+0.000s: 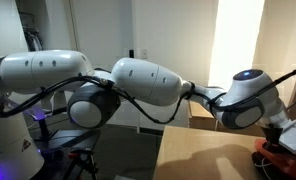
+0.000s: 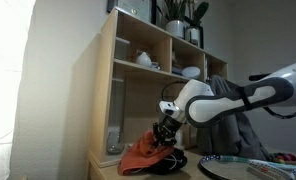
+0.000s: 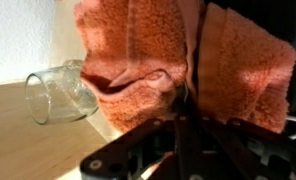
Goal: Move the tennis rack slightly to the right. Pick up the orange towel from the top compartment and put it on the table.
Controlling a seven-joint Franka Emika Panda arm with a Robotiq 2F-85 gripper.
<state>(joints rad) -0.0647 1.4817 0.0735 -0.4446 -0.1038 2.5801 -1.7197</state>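
- The gripper (image 2: 166, 130) hangs pointing down in front of the lower part of a pale wooden shelf unit (image 2: 106, 90). The white arm (image 2: 238, 98) reaches in from the right of that view.
- The jaws are drawn narrow and pinch a fold of the orange towel (image 2: 140, 157).
- In the wrist view the dark fingers (image 3: 138, 150) rise from the bottom edge. They meet on the cloth at the gripper tip (image 3: 188, 112).
- The towel (image 3: 138, 50) fills most of the wrist view as a hanging curtain of rust-orange terry with soft folds, lit from one side.
- In an exterior view the towel droops from the jaws in a bunched heap, low over the table (image 2: 103, 168) and out of the shelf compartments. I cannot tell whether its lower edge touches the wood.
- A clear glass jar (image 3: 58, 95) stands upright in the lowest shelf compartment, just left of the towel in the wrist view.
- The racket (image 2: 233, 168) lies flat on the table to the right of the towel, with its oval head partly in view at the bottom edge.
- A dark object (image 2: 178, 160) sits between the towel and the racket. It is too dim to tell what it is.
- Potted plants (image 2: 178, 15) stand on top of the shelf unit, and white dishes (image 2: 143, 58) sit in an upper compartment.
- In an exterior view the arm (image 1: 138, 80) stretches across the frame. A bit of orange cloth (image 1: 265, 152) shows at the far right, above the table (image 1: 198, 155).
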